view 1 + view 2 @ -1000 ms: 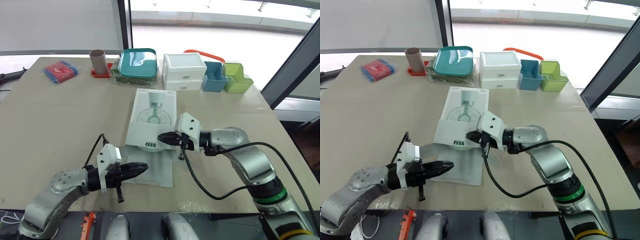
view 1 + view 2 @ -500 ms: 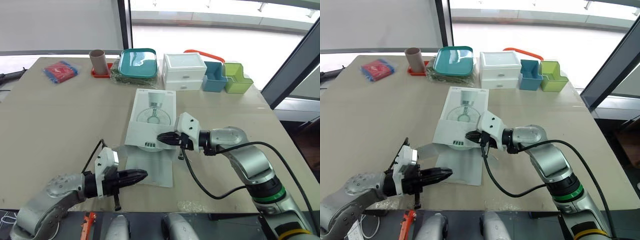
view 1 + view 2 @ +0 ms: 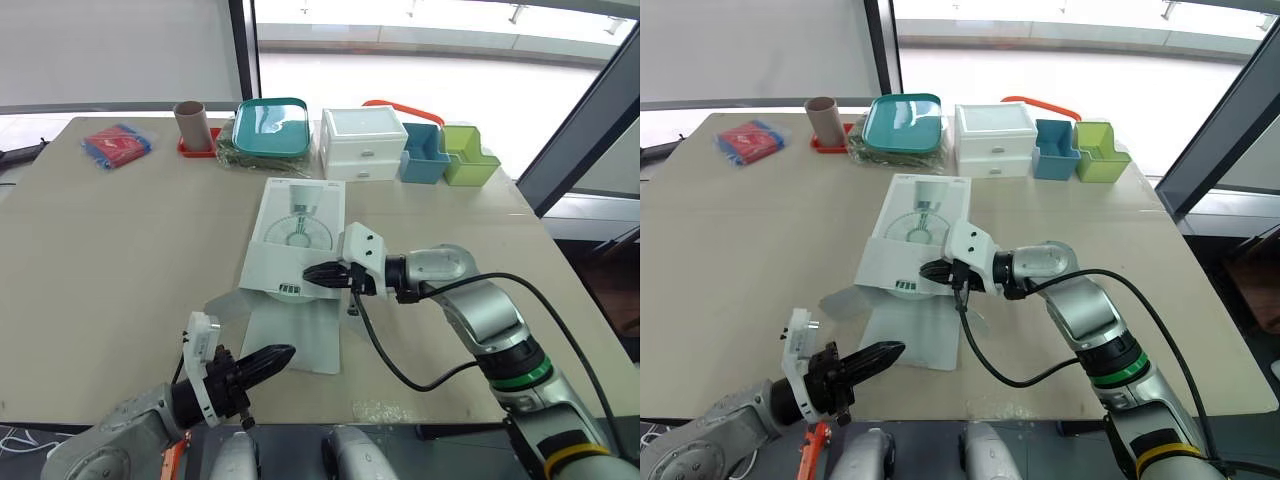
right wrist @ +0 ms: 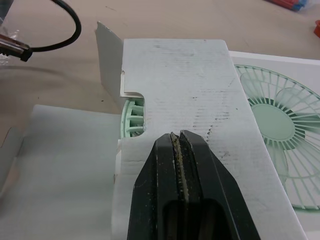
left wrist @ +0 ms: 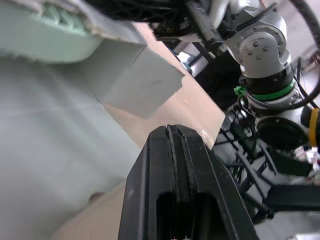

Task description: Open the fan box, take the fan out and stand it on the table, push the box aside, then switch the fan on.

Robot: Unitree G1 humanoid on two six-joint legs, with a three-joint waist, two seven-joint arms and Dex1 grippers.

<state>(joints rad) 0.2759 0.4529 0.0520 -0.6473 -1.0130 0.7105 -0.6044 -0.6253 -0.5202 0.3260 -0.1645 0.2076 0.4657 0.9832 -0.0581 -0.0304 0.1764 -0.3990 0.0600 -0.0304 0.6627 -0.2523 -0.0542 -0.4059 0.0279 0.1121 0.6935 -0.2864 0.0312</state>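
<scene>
Right gripper (image 3: 312, 272), its black fingers pressed together, has its tips at the near end of the flat white cardboard fan box (image 3: 297, 230) — whose lid flap (image 3: 295, 335) lies open on the beige table (image 3: 120, 250). The pale green plastic fan (image 4: 133, 114) is inside the box. Left gripper (image 3: 278, 353) — also closed — hovers by the flap's near edge.

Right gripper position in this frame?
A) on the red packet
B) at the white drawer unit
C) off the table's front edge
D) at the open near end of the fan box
D: the right gripper, jaws shut, is over the near end of the fan box, where the flap lies open.
</scene>
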